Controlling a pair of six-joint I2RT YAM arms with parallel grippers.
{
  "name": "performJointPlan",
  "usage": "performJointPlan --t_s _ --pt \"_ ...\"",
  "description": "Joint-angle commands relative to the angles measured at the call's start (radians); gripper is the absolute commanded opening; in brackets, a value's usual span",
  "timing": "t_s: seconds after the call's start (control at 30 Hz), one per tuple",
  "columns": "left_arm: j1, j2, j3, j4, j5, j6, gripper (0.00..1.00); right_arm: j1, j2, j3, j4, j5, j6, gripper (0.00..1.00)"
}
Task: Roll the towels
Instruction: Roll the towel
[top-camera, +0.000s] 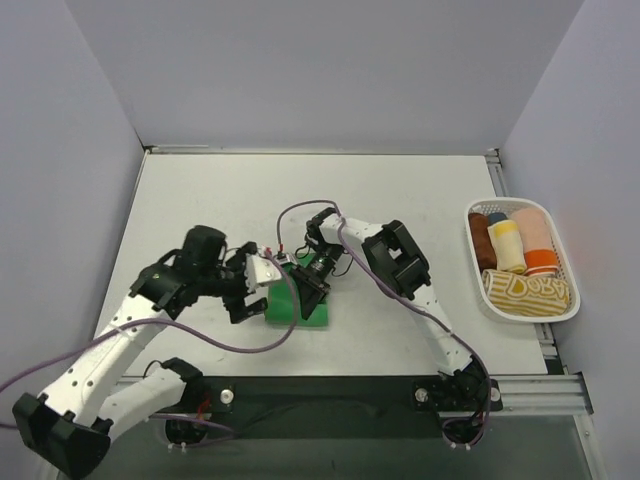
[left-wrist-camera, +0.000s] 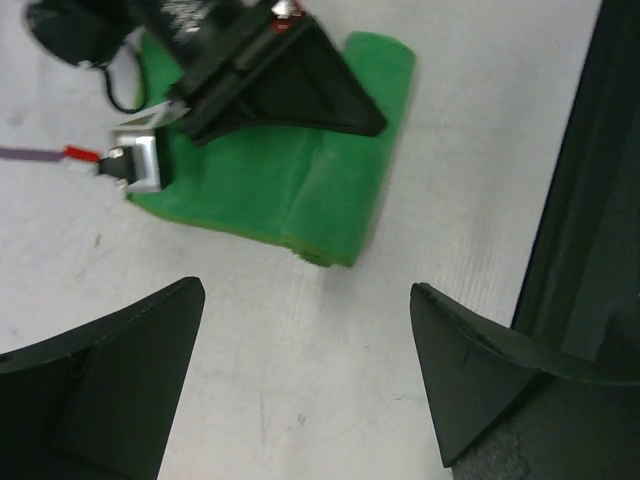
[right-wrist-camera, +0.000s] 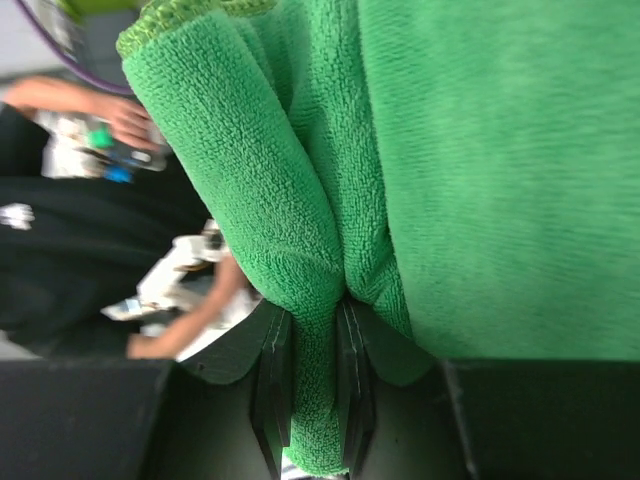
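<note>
The bright green towel (top-camera: 290, 305) lies partly folded on the table in front of the arms; it also shows in the left wrist view (left-wrist-camera: 270, 195) and fills the right wrist view (right-wrist-camera: 480, 170). My right gripper (top-camera: 312, 283) is shut on a fold of the green towel (right-wrist-camera: 313, 390), its fingers (right-wrist-camera: 272, 390) pinching the cloth. My left gripper (top-camera: 248, 290) is open and empty just left of the towel, its fingertips (left-wrist-camera: 150, 330) over bare table. A pale yellow towel (top-camera: 507, 243) lies rolled in the basket.
A white slatted basket (top-camera: 478, 290) at the right edge holds several rolled towels. Grey walls enclose the table on three sides. A dark rail (left-wrist-camera: 590, 200) runs along the near table edge, close to the green towel.
</note>
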Motion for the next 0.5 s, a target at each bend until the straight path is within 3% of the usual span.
performJointPlan --t_s 0.0,0.2,0.27,0.47 --pt "-0.208 0.058 -0.049 0.088 -0.231 -0.043 0.94 -0.012 0.103 0.001 -0.052 0.116 0.008 0.03" --pt "-0.490 0.179 -0.188 0.353 -0.556 -0.009 0.71 -0.016 0.163 0.047 -0.092 0.104 0.000 0.04" --pt "-0.526 0.222 -0.205 0.445 -0.619 0.025 0.71 -0.018 0.193 0.072 -0.115 0.112 -0.004 0.04" --pt "-0.572 0.311 -0.264 0.567 -0.624 0.068 0.73 -0.026 0.236 0.092 -0.124 0.087 0.006 0.04"
